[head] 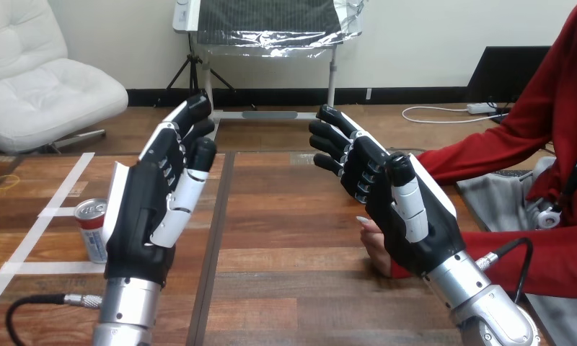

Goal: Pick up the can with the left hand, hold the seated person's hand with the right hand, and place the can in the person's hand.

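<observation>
Wooden table (285, 216) carries an upright can (91, 229), judged light, smooth, dentable; grasp mid-body. Left hand (152, 209) and right hand (386, 202) raised, fingers spread, empty.

Can (91, 229) on table (285, 249) far L, behind L hand (147, 209); person's hand (374, 244) R, behind R hand (394, 213).

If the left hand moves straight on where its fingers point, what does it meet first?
Probably nothing: the left hand points forward over the table; the can stands off to its side. Depth is unclear.
</observation>
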Robot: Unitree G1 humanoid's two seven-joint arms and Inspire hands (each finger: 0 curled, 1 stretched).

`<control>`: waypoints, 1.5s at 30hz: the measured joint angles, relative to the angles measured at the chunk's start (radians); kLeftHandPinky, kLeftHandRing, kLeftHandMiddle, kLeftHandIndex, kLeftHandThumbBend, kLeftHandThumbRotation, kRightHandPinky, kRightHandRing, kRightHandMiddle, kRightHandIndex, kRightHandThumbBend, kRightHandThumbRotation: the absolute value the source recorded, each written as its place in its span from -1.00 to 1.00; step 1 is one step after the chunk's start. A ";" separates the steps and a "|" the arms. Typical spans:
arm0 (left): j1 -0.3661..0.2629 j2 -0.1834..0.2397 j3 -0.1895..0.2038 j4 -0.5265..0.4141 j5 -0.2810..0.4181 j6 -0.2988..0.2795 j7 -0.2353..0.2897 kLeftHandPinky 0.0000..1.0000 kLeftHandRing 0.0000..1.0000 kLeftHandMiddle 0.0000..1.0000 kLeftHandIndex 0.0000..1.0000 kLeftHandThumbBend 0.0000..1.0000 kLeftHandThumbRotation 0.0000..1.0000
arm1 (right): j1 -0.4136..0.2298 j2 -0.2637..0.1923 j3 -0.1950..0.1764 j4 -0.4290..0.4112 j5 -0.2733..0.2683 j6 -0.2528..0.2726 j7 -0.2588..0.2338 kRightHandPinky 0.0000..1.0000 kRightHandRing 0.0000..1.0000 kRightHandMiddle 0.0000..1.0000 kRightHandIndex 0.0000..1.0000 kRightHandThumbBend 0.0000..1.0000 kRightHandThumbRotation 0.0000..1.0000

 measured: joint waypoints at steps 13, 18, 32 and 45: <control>-0.064 0.054 0.035 0.052 0.093 0.015 0.067 0.66 0.80 0.84 0.73 0.49 0.49 | 0.000 0.000 0.000 0.005 -0.002 0.000 0.001 0.86 0.89 0.86 0.89 0.78 1.00; -0.112 0.081 0.054 0.092 0.110 0.015 0.080 0.69 0.85 0.88 0.77 0.47 0.44 | 0.000 0.001 0.000 0.010 -0.002 0.000 0.004 0.86 0.89 0.85 0.88 0.78 1.00; -0.262 0.152 0.080 0.235 0.155 0.019 0.128 0.77 0.88 0.89 0.79 0.52 0.39 | 0.000 0.004 0.000 0.019 -0.002 0.000 0.006 0.85 0.88 0.85 0.87 0.79 1.00; -0.409 0.218 0.083 0.425 0.188 0.026 0.155 0.91 0.97 0.97 0.87 0.45 0.34 | 0.000 0.009 0.000 0.019 -0.002 -0.001 0.007 0.84 0.88 0.85 0.87 0.79 1.00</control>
